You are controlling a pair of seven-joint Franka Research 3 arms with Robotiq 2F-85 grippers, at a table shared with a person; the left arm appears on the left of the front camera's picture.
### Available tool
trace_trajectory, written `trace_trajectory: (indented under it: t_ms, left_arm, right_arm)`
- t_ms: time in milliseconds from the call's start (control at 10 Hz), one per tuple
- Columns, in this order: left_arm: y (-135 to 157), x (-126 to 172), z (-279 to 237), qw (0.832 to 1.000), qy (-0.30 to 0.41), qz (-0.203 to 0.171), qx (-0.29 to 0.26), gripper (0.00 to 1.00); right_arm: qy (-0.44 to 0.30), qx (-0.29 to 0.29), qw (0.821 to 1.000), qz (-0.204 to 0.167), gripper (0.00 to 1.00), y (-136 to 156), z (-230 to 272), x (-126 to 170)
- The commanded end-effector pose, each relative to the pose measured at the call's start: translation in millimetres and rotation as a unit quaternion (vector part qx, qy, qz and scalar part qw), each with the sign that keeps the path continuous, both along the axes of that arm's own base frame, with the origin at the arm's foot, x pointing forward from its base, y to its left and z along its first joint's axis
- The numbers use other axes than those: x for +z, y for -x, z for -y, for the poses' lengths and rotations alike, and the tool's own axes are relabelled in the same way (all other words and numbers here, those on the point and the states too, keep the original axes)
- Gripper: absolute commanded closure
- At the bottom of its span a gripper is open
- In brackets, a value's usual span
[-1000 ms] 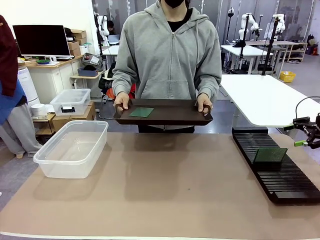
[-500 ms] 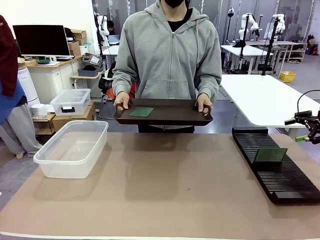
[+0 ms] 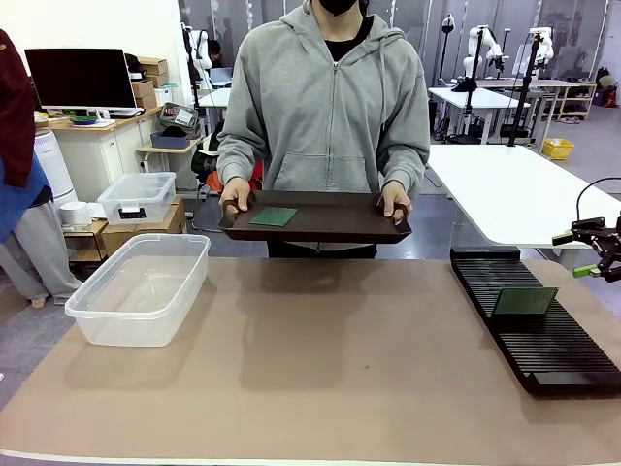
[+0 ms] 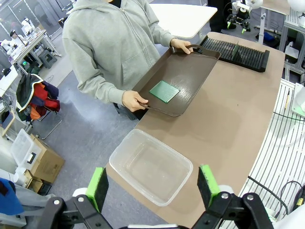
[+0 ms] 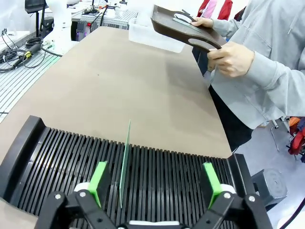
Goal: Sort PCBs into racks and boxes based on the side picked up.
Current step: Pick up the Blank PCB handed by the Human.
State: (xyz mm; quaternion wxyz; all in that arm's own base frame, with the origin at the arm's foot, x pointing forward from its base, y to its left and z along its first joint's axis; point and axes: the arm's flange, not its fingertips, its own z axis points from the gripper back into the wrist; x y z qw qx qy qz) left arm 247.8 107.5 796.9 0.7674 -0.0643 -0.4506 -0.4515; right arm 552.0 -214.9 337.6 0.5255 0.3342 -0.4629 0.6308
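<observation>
One green PCB [image 3: 274, 216] [image 4: 164, 90] lies flat on a dark brown tray [image 3: 320, 236] [image 4: 190, 71] that a person holds by both handles at the table's far edge. A second PCB [image 3: 524, 302] [image 5: 125, 162] stands upright in a slot of the black rack [image 3: 553, 354] [image 5: 181, 176] at the right. My right gripper [image 3: 572, 255] [image 5: 155, 183] hovers open off the rack's right side, holding nothing. The clear box [image 3: 141, 288] [image 4: 152, 167] sits at the left with nothing in it. High up, off to the side of it, my left gripper [image 4: 154, 186] is open with nothing between its fingers.
A brown mat [image 3: 320, 359] covers the table between box and rack. Behind the table at the left are a smaller lidded clear box [image 3: 137, 197] and a standing person [image 3: 15, 146]. A white table [image 3: 524, 194] stands behind the rack.
My right gripper has risen slightly beside the rack. The person's tray has barely shifted. Both PCBs stay where they were.
</observation>
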Motion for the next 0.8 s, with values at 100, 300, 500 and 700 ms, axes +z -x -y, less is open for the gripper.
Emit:
trace_trajectory:
  t_ms: [100, 300, 500, 700]
  left_arm:
    - [-0.3, -1.6, 0.7, 1.0, 0.002, 0.002, -0.009, 0.0]
    - [-0.3, -1.6, 0.7, 1.0, 0.002, 0.002, -0.009, 0.0]
    - [-0.3, -1.6, 0.7, 1.0, 0.002, 0.002, -0.009, 0.0]
    - [-0.3, -1.6, 0.7, 1.0, 0.002, 0.002, -0.009, 0.0]
  right_arm:
    - [0.0, 0.0, 1.0, 0.0, 0.0, 0.0, -0.3, 1.8]
    - [0.0, 0.0, 1.0, 0.0, 0.0, 0.0, -0.3, 1.8]
    - [0.0, 0.0, 1.0, 0.0, 0.0, 0.0, 0.0, 0.0]
    - [0.056, 0.049, 0.993, 0.093, 0.0, 18.9, -11.4, 73.1]
